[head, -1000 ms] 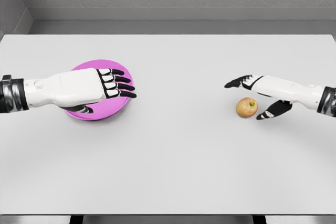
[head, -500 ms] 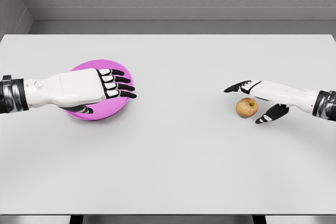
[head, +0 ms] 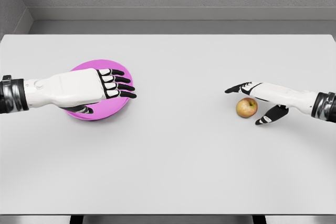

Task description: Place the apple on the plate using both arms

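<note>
My right hand (head: pixel 260 100) has hardly moved since a second ago; the apple and my left hand lie where they did.

The apple (head: pixel 246 107) sits on the table (head: pixel 178 150) in the right half, yellow-red with its stem end turned up and to the right. It rests on the bare surface, not lifted. My right hand is spread around it without gripping: the fingers (head: pixel 237 86) reach out over and past the apple's far side, the thumb (head: pixel 268 118) points down toward the table on its near right. Whether any finger touches the fruit I cannot tell; the hand is released, holding nothing.

Well apart, in the left half of the table, lies the pink plate (head: pixel 113 109). My left hand (head: pixel 100 85) hangs flat over it, palm down, fingers straight and relaxed toward the right, covering much of the plate's middle. Its thumb tucks below at the plate's near rim. That hand also holds nothing.
</note>
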Action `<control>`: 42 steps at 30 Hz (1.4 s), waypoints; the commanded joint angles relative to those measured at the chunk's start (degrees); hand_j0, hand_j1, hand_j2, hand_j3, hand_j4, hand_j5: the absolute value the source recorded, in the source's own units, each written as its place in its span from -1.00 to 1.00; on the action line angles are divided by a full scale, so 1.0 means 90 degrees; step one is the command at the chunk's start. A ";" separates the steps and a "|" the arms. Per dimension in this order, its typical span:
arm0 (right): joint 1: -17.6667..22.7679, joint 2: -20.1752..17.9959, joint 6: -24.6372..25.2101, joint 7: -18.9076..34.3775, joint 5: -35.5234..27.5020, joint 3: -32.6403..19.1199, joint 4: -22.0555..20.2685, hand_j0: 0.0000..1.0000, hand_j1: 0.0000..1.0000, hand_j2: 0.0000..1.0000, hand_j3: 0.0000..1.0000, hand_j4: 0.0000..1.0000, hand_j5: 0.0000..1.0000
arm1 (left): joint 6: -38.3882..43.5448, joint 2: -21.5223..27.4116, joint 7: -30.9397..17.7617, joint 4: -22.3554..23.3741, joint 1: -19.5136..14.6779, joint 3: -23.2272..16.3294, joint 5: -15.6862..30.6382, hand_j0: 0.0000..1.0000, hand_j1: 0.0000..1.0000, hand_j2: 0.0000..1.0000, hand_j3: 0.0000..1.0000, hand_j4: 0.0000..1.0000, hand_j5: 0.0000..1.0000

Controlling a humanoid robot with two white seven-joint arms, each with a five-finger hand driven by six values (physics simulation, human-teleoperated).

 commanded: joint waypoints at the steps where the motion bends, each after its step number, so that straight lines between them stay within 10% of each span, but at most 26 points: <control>1: 0.0000 0.0006 0.0016 -0.0002 -0.0049 -0.0001 0.0035 1.00 1.00 1.00 1.00 1.00 1.00 | 0.0006 0.0005 0.0003 0.0000 0.0000 0.0005 0.0040 1.00 1.00 1.00 1.00 1.00 1.00; 42: -0.0186 0.0084 0.0016 -0.0002 -0.0020 0.0116 0.0318 0.23 0.23 0.23 0.23 0.23 0.23 | 0.0006 0.0005 0.0003 0.0000 0.0000 0.0005 0.0040 1.00 1.00 1.00 1.00 1.00 1.00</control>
